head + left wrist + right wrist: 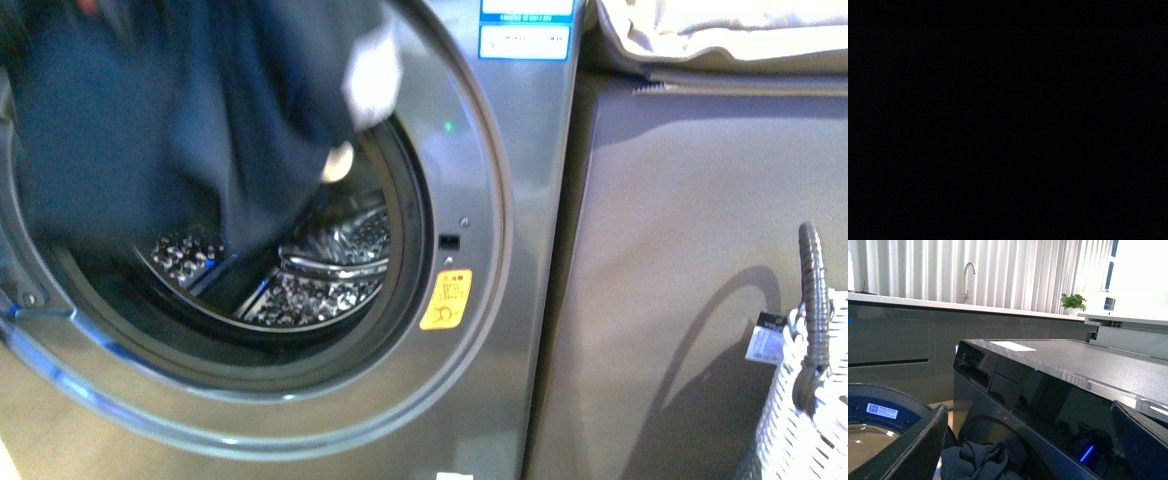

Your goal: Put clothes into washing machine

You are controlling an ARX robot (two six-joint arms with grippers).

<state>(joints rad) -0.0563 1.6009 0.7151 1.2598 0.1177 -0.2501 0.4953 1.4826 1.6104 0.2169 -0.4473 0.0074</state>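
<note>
The clothes [180, 120], dark navy fabric with a white tag, hang blurred across the upper left of the washing machine's [520, 200] round mouth, trailing down into the perforated steel drum [320, 270]. My left gripper is shut on the clothes but hidden behind the fabric; the left wrist view is dark. My right gripper [1033, 450] is open and empty, high beside the machine's top [1073, 360]. Between its fingers [913, 450] I see bunched navy clothes [983, 460] at the porthole.
An orange sticker [446, 298] and blue-white labels [525, 30] mark the machine's front. The open door [878, 415] stands beside it. A grey-brown cabinet [700, 250] with a beige cushion [720, 30] is to the right. A white basket [810, 400] stands at the lower right.
</note>
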